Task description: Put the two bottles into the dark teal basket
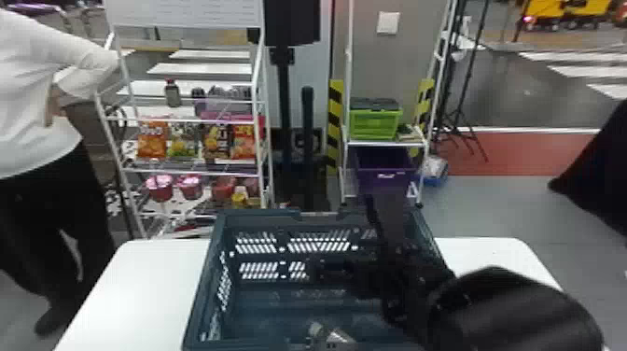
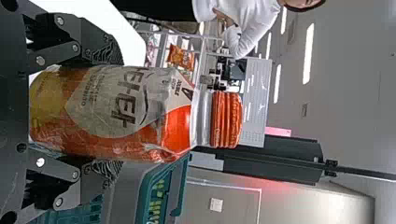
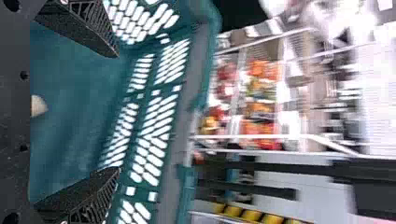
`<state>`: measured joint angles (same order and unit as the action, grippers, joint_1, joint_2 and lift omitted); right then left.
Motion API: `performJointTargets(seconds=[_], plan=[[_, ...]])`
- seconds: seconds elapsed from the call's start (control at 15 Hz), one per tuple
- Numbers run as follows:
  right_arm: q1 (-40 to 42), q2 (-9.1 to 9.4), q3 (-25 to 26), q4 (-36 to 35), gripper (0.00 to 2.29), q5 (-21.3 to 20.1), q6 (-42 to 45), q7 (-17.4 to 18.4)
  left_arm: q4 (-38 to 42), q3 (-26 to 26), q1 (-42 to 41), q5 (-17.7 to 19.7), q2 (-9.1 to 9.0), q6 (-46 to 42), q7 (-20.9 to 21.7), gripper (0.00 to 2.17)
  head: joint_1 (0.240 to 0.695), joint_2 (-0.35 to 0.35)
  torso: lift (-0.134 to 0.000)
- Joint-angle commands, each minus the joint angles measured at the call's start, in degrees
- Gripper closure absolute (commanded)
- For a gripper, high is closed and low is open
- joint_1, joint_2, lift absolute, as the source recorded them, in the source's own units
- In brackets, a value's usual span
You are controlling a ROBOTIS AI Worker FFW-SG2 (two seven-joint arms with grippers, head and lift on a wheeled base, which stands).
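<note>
In the head view, my right gripper point(image 1: 349, 239) hangs over the dark teal basket point(image 1: 420, 228). A clear bottle with a pale cap point(image 1: 337, 337) lies in the basket's near part. The right wrist view has my right gripper point(image 3: 112, 112) open, nothing between its fingers, facing the basket's inner wall point(image 3: 79, 74); a small pale rounded piece point(image 3: 38, 106) shows low in the basket. In the left wrist view, my left gripper point(image 2: 114, 112) is shut on an orange-labelled bottle point(image 2: 159, 116) with an orange cap, held upright beside the basket point(image 2: 180, 186).
The basket stands on a white table point(image 1: 140, 289). Beyond it are a white rack with snack bags point(image 1: 182, 137) and another with a green crate point(image 1: 375, 123) above a purple bin point(image 1: 385, 172). Black posts stand between the racks.
</note>
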<state>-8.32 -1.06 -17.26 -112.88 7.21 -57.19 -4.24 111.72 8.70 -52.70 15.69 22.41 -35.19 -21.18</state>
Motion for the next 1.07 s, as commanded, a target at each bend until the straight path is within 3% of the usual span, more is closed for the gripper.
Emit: performJointTargets(seconds=[0.0, 0.2, 0.4, 0.73, 1.0], plan=[[9.2, -3.07, 0.7, -6.6, 0.02, -2.6, 13.3, 0.0, 0.1, -0.3, 0.3, 0.1, 0.09, 0.0, 0.1, 2.15, 0.499, 0.0, 0.0], [20.9, -6.33, 5.0, -12.9, 0.02, -2.5, 27.3, -0.2, 0.7, -0.4, 0.8, 0.2, 0.18, 0.7, 0.0, 2.15, 0.499, 0.0, 0.0], [32.9, -7.73, 9.5, -15.9, 0.03, -1.9, 40.4, -0.9, 1.4, -0.5, 1.0, 0.2, 0.18, 1.9, -0.1, 2.15, 0.499, 0.0, 0.0], [50.9, -7.38, 14.4, -12.2, 0.03, -0.1, 68.7, -2.1, 2.4, -0.6, 1.3, 0.1, 0.18, 3.9, -0.7, 2.15, 0.499, 0.0, 0.0], [57.4, -5.62, 16.9, -9.2, 0.04, 1.5, 79.4, -4.2, 5.6, -1.9, 0.6, 0.0, 0.09, 6.2, -1.0, 2.15, 0.499, 0.0, 0.0]])
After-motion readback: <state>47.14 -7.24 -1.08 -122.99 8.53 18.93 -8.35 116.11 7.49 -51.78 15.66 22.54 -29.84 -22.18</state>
